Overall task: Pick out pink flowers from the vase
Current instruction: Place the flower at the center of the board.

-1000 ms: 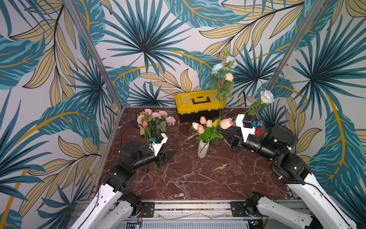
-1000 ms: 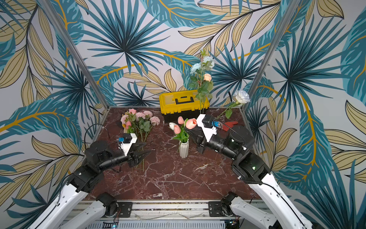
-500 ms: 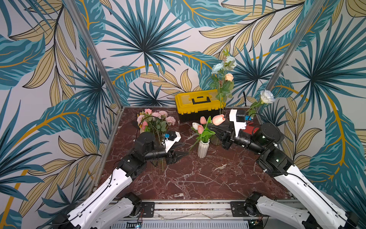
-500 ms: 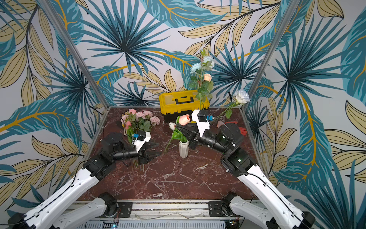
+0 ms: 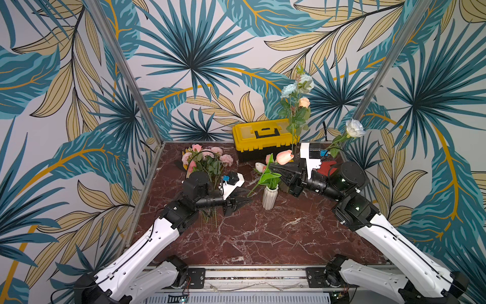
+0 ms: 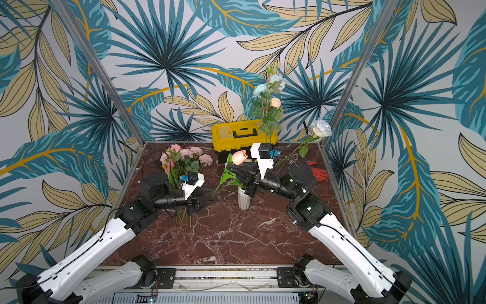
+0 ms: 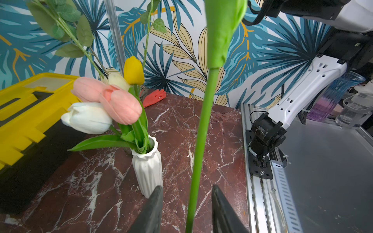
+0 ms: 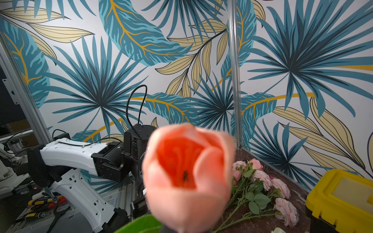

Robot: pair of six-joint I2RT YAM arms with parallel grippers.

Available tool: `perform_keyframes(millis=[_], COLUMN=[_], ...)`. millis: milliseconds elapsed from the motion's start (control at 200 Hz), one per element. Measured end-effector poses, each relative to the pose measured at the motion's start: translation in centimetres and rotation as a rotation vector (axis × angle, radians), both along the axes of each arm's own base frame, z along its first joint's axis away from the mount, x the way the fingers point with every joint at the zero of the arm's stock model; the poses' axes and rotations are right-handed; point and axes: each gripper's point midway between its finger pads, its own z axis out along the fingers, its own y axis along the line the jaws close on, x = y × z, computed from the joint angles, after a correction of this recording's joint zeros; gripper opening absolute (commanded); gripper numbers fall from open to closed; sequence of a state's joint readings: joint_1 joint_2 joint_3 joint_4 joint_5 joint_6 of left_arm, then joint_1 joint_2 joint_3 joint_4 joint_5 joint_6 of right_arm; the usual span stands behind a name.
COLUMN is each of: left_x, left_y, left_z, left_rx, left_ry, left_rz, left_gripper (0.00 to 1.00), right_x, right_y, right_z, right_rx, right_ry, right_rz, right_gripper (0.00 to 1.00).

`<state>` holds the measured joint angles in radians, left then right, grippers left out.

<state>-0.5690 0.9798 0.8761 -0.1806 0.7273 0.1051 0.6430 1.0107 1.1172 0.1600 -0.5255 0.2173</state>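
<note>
We judge this a handover: the right gripper (image 5: 274,168) is clamped on the pink tulip (image 5: 284,157), just right of centre in a top view, clear of the white vase (image 7: 148,173). Its stem (image 7: 201,131) hangs between the jaws of the left gripper (image 7: 187,186), which stand apart without touching it. Next they must close on the stem before the right lets go. We count one tulip held, two pink tulips in the vase (image 7: 121,107), two white tulips (image 7: 86,118), one yellow tulip (image 7: 133,70), and a pile of pink flowers (image 5: 207,158) at the table's upper left, too bunched to count
</note>
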Motion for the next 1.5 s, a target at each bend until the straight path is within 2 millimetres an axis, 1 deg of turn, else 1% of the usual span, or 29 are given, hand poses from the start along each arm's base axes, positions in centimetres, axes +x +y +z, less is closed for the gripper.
perform_keyframes(millis=[200, 411, 531, 631, 736, 866, 921, 986, 1031, 1087, 1152, 1222, 1337, 1422, 1497], left_x=[-0.3, -1.1, -1.4, -1.5, -1.6, -1.6, -1.6, -1.4, -1.3, -1.0, -0.6, 0.1, 1.7, 3.4, 5.3], left_y=[-0.1, -0.2, -0.2, -0.2, -0.3, -0.3, -0.3, -0.2, -0.1, 0.1, 0.7, 1.7, 4.6, 7.2, 9.7], left_z=[0.1, 0.4, 0.7, 0.7, 0.7, 0.7, 0.7, 0.7, 0.8, 0.9, 1.3, 1.9, 2.1, 1.5, 0.1], left_rx=[-0.006, -0.018, -0.026, -0.028, -0.028, -0.028, -0.029, -0.029, -0.031, -0.034, -0.05, -0.079, -0.129, -0.162, -0.183], left_ry=[-0.001, -0.001, -0.006, -0.002, -0.005, -0.006, -0.003, 0.005, 0.011, 0.019, 0.034, 0.037, 0.067, 0.115, 0.184], left_rz=[-0.022, -0.059, -0.071, -0.077, -0.084, -0.087, -0.085, -0.072, -0.059, -0.034, 0.001, 0.065, 0.227, 0.391, 0.569], left_gripper=[0.34, 0.33, 0.26, 0.15, 0.0, 0.0, 0.0, 0.0, 0.0, 0.0, 0.0, 0.0, 0.0, 0.0, 0.0], right_x=[0.2, -0.2, -0.4, -0.5, -0.6, -0.6, -0.6, -0.5, -0.3, -0.1, 0.1, 0.0, -0.4, -1.0, -1.5], right_y=[0.5, 0.9, 1.0, 1.1, 1.1, 1.1, 1.1, 1.1, 1.0, 0.9, 0.6, 0.0, -1.4, -2.7, -3.7], right_z=[-1.0, -1.5, -1.8, -2.1, -2.1, -2.1, -2.1, -2.2, -2.4, -2.5, -2.5, -2.3, -1.6, -1.0, -0.4], right_rx=[-0.016, -0.043, -0.053, -0.057, -0.058, -0.058, -0.058, -0.06, -0.063, -0.067, -0.069, -0.072, -0.083, -0.09, -0.091], right_ry=[0.023, 0.003, 0.0, 0.004, 0.003, 0.004, 0.004, 0.007, 0.019, 0.015, 0.017, 0.007, -0.034, -0.074, -0.108], right_rz=[0.017, 0.046, 0.058, 0.068, 0.074, 0.075, 0.075, 0.068, 0.058, 0.041, 0.017, -0.014, -0.08, -0.129, -0.162], right_gripper=[0.0, 0.0, 0.0, 0.0, 0.0, 0.0, 0.15, 0.28, 0.34, 0.37, 0.38, 0.39, 0.4, 0.42, 0.42])
